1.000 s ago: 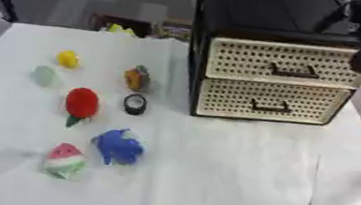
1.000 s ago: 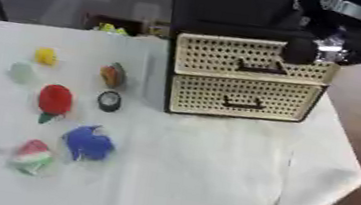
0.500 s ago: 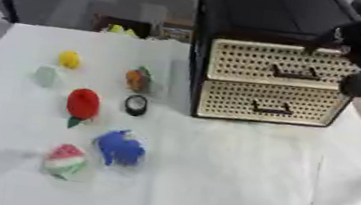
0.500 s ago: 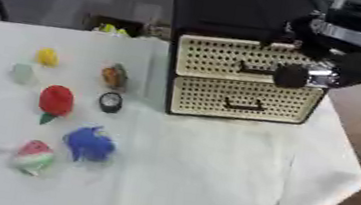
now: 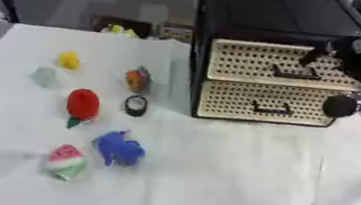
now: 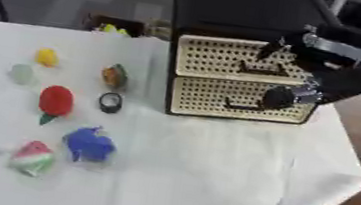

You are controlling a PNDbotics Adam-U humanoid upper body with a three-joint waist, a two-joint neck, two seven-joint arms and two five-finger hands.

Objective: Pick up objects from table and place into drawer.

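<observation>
The right hand has dropped from the cabinet's top edge to the drawer fronts of the black drawer cabinet, both drawers shut; its fingers blur together, so I cannot tell if they are curled. The upper drawer handle lies just left of it. The toys, among them the blue toy, sit on the counter well left; the left hand is out of view

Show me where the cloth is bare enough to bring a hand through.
Bare cloth lies in front of the drawer unit to the near edge. Crowded at left: the red toy, black ring and blue toy sit close together.
</observation>
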